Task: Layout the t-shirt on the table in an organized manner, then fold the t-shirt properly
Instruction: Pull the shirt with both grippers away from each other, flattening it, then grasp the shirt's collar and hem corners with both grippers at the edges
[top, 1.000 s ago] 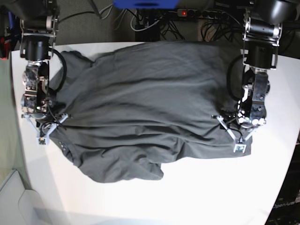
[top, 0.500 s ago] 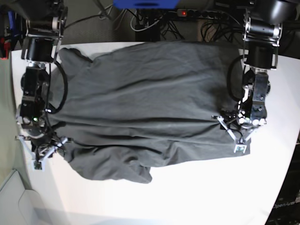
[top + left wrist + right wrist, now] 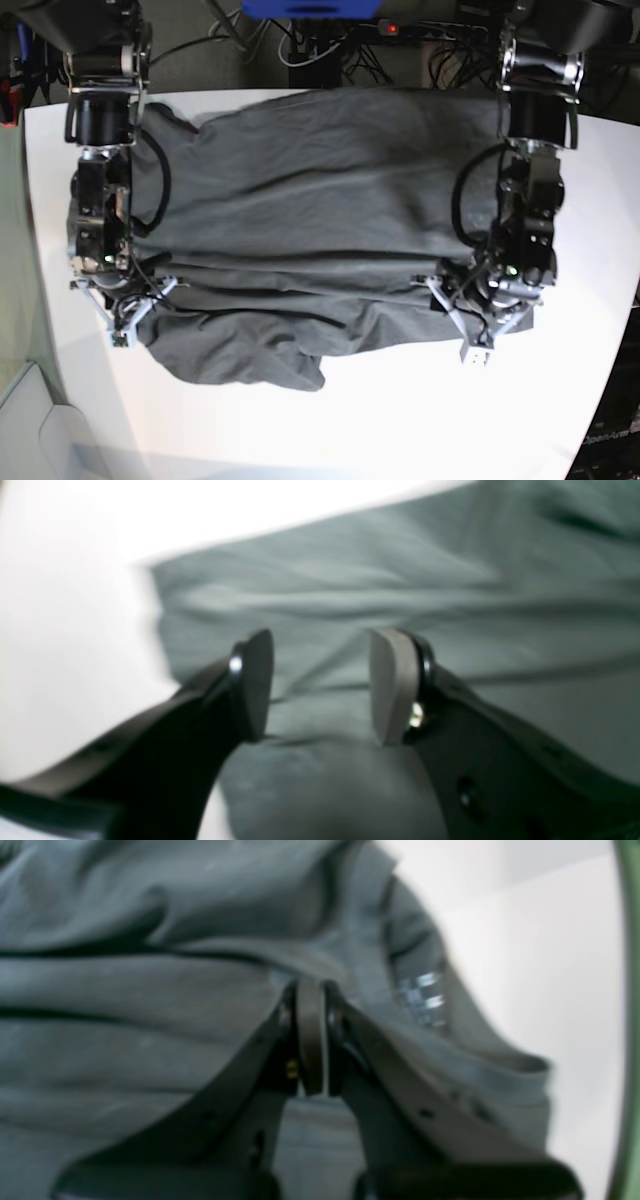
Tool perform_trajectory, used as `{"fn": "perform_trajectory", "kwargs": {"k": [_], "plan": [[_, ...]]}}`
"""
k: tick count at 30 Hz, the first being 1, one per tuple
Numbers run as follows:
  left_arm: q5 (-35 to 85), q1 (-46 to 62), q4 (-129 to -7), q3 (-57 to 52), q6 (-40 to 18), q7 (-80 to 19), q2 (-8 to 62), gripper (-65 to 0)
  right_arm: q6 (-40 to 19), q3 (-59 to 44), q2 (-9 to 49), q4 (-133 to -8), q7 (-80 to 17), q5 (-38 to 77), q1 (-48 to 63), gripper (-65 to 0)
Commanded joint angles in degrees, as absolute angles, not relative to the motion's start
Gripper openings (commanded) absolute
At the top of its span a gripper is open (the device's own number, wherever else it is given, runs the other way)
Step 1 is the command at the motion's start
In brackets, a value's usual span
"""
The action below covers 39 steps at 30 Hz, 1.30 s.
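The dark grey t-shirt (image 3: 310, 220) lies spread and creased across the white table (image 3: 400, 420), with a bunched fold (image 3: 280, 365) at its near edge. My right gripper (image 3: 125, 322) is at the shirt's left near edge. In the right wrist view it (image 3: 311, 1040) is shut on a pinch of the t-shirt (image 3: 150, 1040), beside the white label mark (image 3: 422, 997). My left gripper (image 3: 470, 338) hangs at the shirt's right near edge. The left wrist view shows it (image 3: 320, 685) open over the t-shirt (image 3: 400, 580), nothing between its pads (image 3: 390, 685).
Cables and a power strip (image 3: 400, 30) run behind the table's far edge, next to a blue object (image 3: 310, 8). A green surface (image 3: 15, 300) borders the table's left side. Bare white tabletop (image 3: 75, 630) shows beside the shirt's corner.
My right gripper has moved toward the near edge, then slightly inward, dragging the shirt's left edge with it. My left arm has shifted inward and nearer, jaws still open.
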<state>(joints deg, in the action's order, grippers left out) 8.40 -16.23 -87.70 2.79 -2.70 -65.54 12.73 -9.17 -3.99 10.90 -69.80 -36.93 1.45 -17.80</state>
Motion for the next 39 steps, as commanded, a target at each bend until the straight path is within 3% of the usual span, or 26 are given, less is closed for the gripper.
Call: {"fn": "perform_trajectory", "kwargs": {"k": [1,10,17,26,39], "plan": [[7.69,-16.13,-88.04,2.51,-2.24,-65.01,12.79,-34.3,-9.10,-5.14,11.91,-71.16,-35.56,1.19,-18.42,-65.0],[7.69,-13.93,-77.67,2.59,-2.24,-61.58,12.26,-34.3,-9.10,-12.79,13.67,-71.25,-34.95,1.19,-16.75,-65.0],[7.34,-14.02,-69.05,2.59,-2.24,-53.23,13.41,-34.3,-9.10,-13.85,14.55,-72.57,-35.12,1.27,-13.76,-65.0],[-3.38,-18.24,-56.75,2.24,-2.33,-44.18,13.58,-34.3,-9.10,-13.93,14.55,-82.59,-35.30,1.27,-6.11,-65.0],[-3.38,-23.43,-58.95,2.24,-2.33,-44.35,17.80,-34.3,-9.10,-13.93,13.85,-85.23,-35.30,1.36,-1.10,-65.0]]}}
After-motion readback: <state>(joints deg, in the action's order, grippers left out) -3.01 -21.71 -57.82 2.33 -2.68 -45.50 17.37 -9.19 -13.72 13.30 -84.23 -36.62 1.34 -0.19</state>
